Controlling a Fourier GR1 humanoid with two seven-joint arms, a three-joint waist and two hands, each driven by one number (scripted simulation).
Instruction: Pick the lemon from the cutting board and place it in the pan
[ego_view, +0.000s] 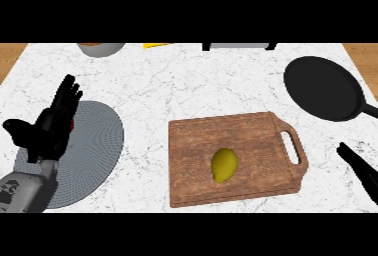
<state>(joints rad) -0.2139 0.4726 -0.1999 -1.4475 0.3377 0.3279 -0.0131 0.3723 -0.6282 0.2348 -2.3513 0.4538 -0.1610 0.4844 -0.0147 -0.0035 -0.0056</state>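
Note:
A yellow lemon (224, 164) lies near the middle of a brown wooden cutting board (193, 146) with a handle on its right side. A black pan (323, 88) sits at the far right of the counter, its handle running off to the right. My right hand (361, 168) shows at the right edge, fingers straight, to the right of the board's handle and apart from the lemon. My left hand (49, 125) rests open at the left, fingers up, over a grey mat.
A round grey mat (96, 150) lies on the left of the marble counter. Along the far edge stand a grey bowl (101, 48), a yellow item (156, 45) and a dark-framed appliance (238, 46).

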